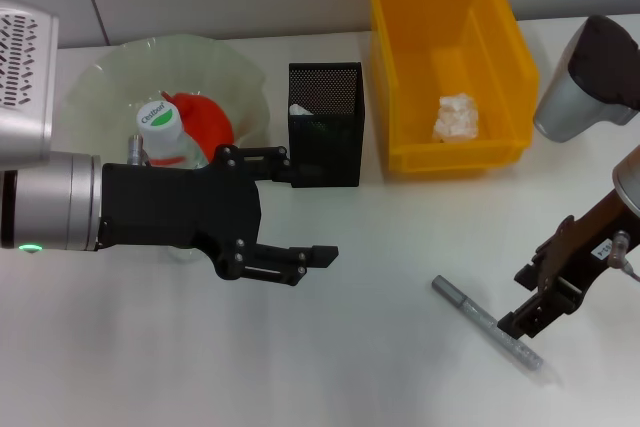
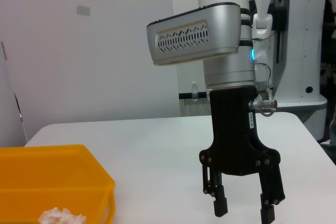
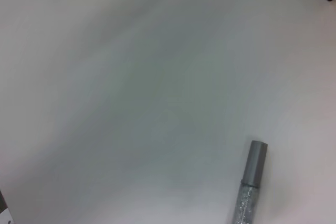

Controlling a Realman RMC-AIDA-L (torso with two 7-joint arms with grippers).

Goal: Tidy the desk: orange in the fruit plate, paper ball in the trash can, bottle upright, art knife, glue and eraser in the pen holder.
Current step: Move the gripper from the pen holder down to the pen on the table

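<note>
Head view, white desk (image 1: 330,367). Left gripper (image 1: 300,217) hangs over the desk at about 9 o'clock, fingers spread wide with nothing between them — one fingertip near the base of the pen holder (image 1: 326,122), the other lower, over bare surface. Behind its black body stands the bottle (image 1: 165,132), upright, white cap with green label, at the near edge of the fruit plate (image 1: 110,72). Something red (image 1: 205,119) lies in the plate, just beside the bottle.

Pen holder — black mesh, at 12 o'clock, between plate and yellow bin (image 1: 400,67). Something pale shows inside its rim; cannot tell what. Paper ball (image 1: 456,117) sits on the bin floor at 1 o'clock.

Right gripper (image 1: 535,312) at 4 o'clock, low over the desk, fingers open a moderate gap as the left wrist view (image 2: 242,211) shows, holding nothing. Just beside its tips lies a silver glitter stick (image 1: 488,323), flat, running diagonally; it shows again from the right wrist (image 3: 251,184). Grey part of the right arm at 2 o'clock.
</note>
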